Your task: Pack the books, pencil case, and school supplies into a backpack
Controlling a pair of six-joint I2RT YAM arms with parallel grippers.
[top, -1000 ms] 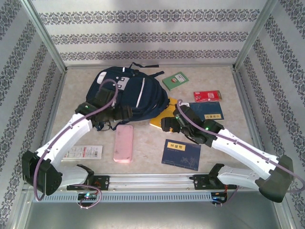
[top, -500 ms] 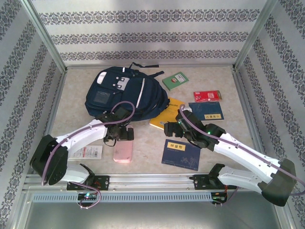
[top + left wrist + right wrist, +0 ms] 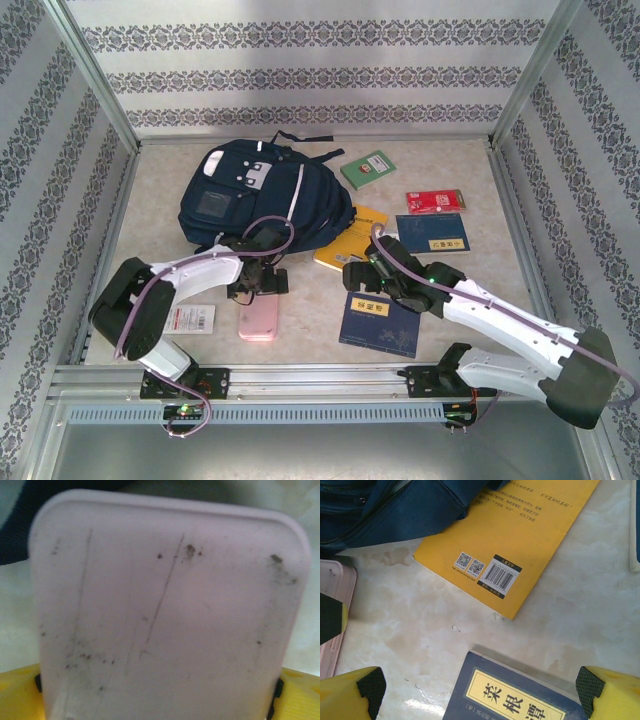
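Two grippers: the left is down low at the table [image 3: 150,205], the right is hanging well above it, both just in front of the backpack [image 3: 265,195].
Backpack: is lying flat with its front pockets up; its inside is not showing, so contents cannot be told.
Left gripper [image 3: 262,280]: fingers [image 3: 15,697] are standing wide apart, straddling the pink pencil case [image 3: 165,610] at its end nearest the backpack; contact cannot be told.
Right gripper [image 3: 358,272]: fingers [image 3: 350,695] are standing wide apart, gripping nothing.
Orange-yellow book [image 3: 530,535]: is lying at the backpack's right edge, one corner under the fabric.
Near navy book [image 3: 380,325]: is lying front-right of the backpack.
Far navy book [image 3: 432,232]: is lying right of the backpack.
Red booklet [image 3: 435,201], green booklet [image 3: 367,169]: are lying right of the backpack.
White packet [image 3: 185,320]: is lying front-left of the backpack.
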